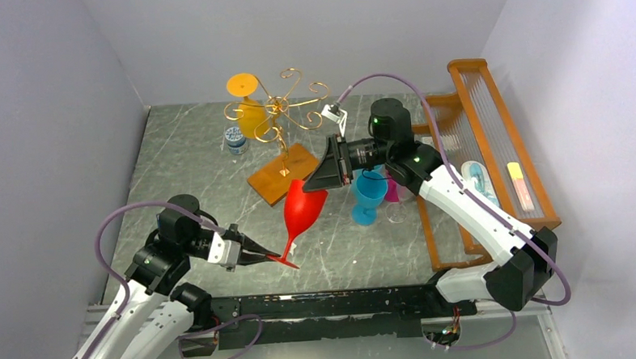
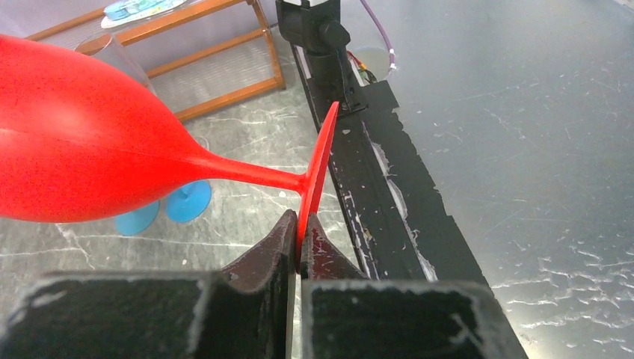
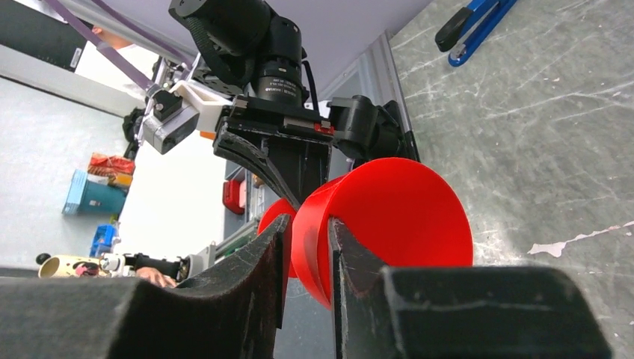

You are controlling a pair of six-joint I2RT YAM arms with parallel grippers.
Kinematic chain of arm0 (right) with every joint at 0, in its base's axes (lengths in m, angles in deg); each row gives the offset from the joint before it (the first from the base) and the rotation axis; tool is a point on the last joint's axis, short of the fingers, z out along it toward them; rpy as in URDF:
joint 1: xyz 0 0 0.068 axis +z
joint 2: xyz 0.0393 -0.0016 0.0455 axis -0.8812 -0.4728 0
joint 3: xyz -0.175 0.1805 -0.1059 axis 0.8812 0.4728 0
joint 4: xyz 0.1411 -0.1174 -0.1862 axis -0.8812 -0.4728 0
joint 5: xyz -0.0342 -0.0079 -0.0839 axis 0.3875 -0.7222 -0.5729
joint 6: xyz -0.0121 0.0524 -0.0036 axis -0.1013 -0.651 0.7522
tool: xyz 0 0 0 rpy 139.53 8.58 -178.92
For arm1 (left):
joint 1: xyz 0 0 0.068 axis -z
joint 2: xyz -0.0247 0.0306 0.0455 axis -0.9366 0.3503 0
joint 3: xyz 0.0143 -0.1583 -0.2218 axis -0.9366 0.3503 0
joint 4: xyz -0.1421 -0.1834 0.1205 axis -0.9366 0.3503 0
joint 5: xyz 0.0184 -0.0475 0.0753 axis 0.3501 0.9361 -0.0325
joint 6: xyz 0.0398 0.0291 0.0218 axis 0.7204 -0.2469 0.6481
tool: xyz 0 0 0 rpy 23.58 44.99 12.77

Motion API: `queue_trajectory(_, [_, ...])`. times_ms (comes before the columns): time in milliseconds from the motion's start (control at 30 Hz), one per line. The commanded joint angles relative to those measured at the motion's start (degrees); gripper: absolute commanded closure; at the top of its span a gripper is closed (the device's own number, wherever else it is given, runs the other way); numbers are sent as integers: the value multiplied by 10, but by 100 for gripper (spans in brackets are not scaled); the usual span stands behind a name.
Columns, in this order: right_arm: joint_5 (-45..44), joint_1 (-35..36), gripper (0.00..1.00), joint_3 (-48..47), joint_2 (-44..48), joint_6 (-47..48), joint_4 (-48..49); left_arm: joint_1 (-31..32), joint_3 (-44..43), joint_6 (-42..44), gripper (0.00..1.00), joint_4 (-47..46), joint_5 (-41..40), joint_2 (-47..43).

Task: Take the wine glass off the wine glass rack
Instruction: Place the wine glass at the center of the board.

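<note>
The red wine glass (image 1: pixel 304 208) hangs tilted over the table between my two arms, off the wine glass rack (image 1: pixel 283 108), a gold wire tree on a brown wooden base (image 1: pixel 282 173). My left gripper (image 1: pixel 269 253) is shut on the edge of its flat foot (image 2: pixel 318 172). In the left wrist view the foot stands pinched between the fingertips (image 2: pixel 285 228). My right gripper (image 3: pixel 308 232) straddles the rim of the bowl (image 3: pixel 396 217), one finger inside and one outside, not yet closed on the wall. An orange wine glass (image 1: pixel 251 109) hangs upside down on the rack.
A blue glass (image 1: pixel 370 193), a pink one and a clear one stand beside the right arm. An orange wooden frame with clear rods (image 1: pixel 492 156) lines the right side. A small blue-lidded jar (image 1: pixel 234 139) sits by the rack. A blue-handled tool (image 3: pixel 478 22) lies on the table.
</note>
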Motion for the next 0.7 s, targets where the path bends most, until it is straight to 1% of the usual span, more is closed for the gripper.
queue_trajectory(0, [19, 11, 72, -21, -9, 7, -23, -2, -18, 36, 95, 9, 6, 4])
queue_trajectory(167, [25, 20, 72, -16, -16, 2, -15, -2, -14, 27, 95, -7, 10, 2])
queue_trajectory(333, [20, 31, 76, -35, -29, 24, -43, -2, -18, 37, 95, 3, 12, 8])
queue_trajectory(467, [20, 33, 79, -29, -26, 18, -32, -2, -24, 54, 95, 25, 14, 15])
queue_trajectory(600, [11, 32, 79, -29, -25, 11, -27, -2, -33, 89, 95, 65, 9, 23])
queue_trajectory(633, [11, 33, 76, -29, -25, 7, -22, -2, -34, 94, 95, 72, 12, 24])
queue_trajectory(667, [11, 32, 69, -31, -25, 6, -21, -2, -35, 98, 95, 76, 15, 26])
